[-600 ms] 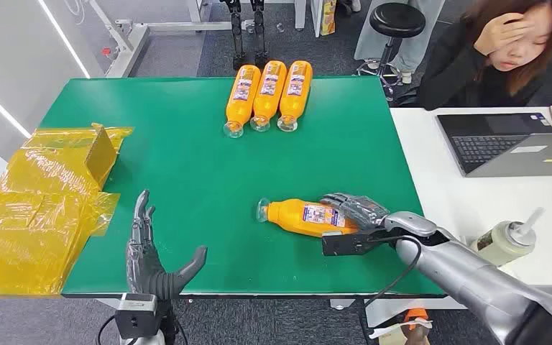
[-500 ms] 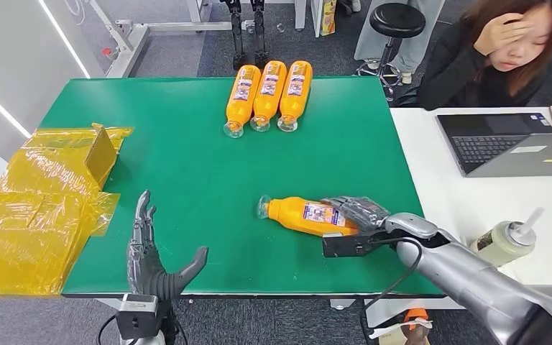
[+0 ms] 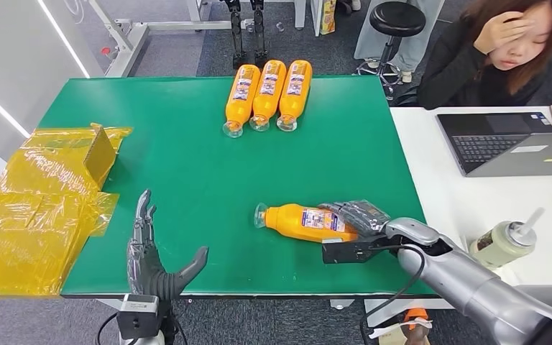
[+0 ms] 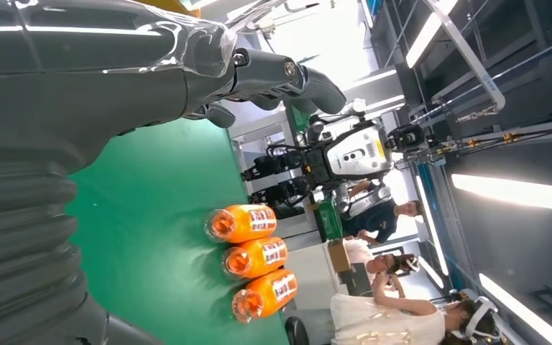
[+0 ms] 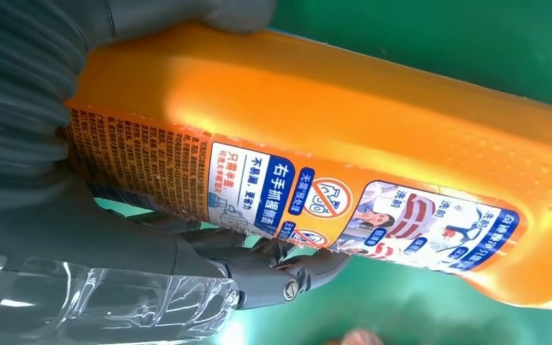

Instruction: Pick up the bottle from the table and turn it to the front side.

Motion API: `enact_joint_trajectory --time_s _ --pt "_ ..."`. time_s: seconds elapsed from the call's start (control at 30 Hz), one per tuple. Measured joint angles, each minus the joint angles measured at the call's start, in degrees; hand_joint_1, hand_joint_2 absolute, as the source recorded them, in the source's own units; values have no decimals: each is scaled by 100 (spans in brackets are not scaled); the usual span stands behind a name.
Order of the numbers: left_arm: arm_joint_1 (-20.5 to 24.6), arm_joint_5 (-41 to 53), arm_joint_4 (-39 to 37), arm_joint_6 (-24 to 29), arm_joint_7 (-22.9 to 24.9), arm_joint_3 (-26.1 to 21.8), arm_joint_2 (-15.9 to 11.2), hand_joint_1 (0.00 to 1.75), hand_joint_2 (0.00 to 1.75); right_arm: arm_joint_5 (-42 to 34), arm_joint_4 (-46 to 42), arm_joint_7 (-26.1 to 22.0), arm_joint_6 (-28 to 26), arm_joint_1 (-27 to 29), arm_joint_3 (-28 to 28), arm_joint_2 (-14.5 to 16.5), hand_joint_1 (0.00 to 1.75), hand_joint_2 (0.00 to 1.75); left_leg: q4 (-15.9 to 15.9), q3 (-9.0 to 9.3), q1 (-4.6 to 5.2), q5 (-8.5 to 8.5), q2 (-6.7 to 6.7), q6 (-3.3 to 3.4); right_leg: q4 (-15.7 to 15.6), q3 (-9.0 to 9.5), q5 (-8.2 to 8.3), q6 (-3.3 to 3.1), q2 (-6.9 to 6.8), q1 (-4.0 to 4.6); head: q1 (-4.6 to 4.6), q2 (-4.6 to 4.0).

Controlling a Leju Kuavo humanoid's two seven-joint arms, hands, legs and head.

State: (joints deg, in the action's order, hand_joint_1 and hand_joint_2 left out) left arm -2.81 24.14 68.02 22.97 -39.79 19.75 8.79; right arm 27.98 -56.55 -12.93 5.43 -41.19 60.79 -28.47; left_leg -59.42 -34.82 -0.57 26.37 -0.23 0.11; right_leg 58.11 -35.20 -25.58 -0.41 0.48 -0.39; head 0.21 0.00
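An orange bottle (image 3: 298, 221) lies on its side near the front right of the green table (image 3: 187, 180), its clear cap pointing left. My right hand (image 3: 359, 215) grips its base end. In the right wrist view the bottle (image 5: 345, 122) shows a printed label, with dark fingers (image 5: 280, 269) curled under it and the thumb pressed on the far side. Whether it touches the table I cannot tell. My left hand (image 3: 147, 255) stands open at the table's near edge, holding nothing. The left wrist view shows its fingers (image 4: 287, 72) close together, pointing out past the table's edge.
Three more orange bottles (image 3: 267, 93) lie side by side at the table's far edge. Yellow plastic bags (image 3: 43, 201) cover the left side. On the white desk (image 3: 474, 208) to the right are a laptop (image 3: 510, 144) and a pump bottle (image 3: 503, 241). A person (image 3: 503, 50) sits behind it.
My right hand and the bottle it holds have shifted slightly toward the near edge, and the bottle lies a little flatter. The left hand has not moved.
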Motion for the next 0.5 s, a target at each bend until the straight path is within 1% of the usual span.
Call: enact_joint_trajectory --time_s 0.27,0.43,0.5 --pt "-31 87 73 33 8 -44 10 0 175 312 -897 52 -280 123 -690 -128 175 175 0 -4 0 0 -1 0 0 -4 -1 0 0 0 1 0" --pt "-90 109 205 -26 95 -127 10 0 175 381 -1652 123 -351 321 -1160 -324 175 175 0 -8 0 2 -3 3 -1 -7 -1 1 -3 0 1 0" --pt "-100 64 237 -128 131 -152 10 0 175 395 -1924 140 -368 427 -1315 -404 175 175 0 -9 0 2 -3 3 -1 -7 -2 1 -3 0 1 0"
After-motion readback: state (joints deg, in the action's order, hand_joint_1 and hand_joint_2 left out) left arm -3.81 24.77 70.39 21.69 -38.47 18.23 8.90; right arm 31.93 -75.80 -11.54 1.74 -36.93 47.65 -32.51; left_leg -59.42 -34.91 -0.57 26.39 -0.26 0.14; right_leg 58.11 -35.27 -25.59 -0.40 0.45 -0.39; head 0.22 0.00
